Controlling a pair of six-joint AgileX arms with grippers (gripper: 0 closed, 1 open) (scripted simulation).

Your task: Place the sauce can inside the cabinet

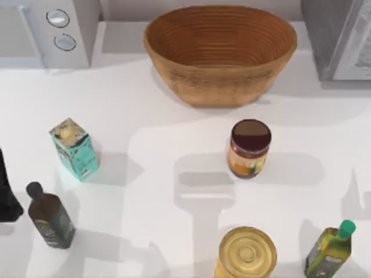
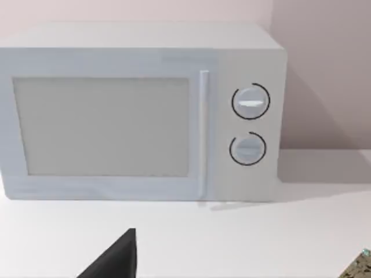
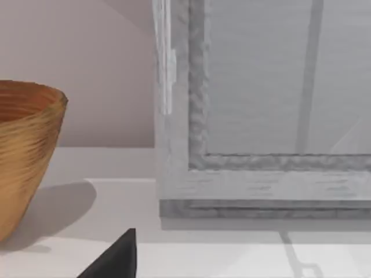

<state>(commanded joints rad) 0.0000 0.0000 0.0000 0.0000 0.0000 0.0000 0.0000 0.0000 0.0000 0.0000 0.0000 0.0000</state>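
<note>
On the white tabletop (image 1: 156,116), going from the top view's left, a dark bottle (image 1: 49,217) is seen near the front left, with a teal carton (image 1: 74,149) just behind it and the white box with two round knobs (image 1: 55,32) at the back left corner. A woven basket (image 1: 220,52) is set at the back centre. The sauce can (image 1: 249,149) stands upright right of centre, in front of the basket and apart from it; a flat dark maroon lid, a red rim and an orange-yellow label are shown. A wider gold-topped can (image 1: 247,253) is placed at the front edge, a green-capped bottle (image 1: 330,249) to its right. The grey speckled cabinet (image 1: 339,37) is found at the back right. The box's front door and handle are given by the left wrist view, the cabinet's white-framed door panel (image 3: 261,104) by the right wrist view. A dark pincer part (image 2: 116,260) is caught in each wrist view (image 3: 116,260); whether either is spread cannot be told.
</note>
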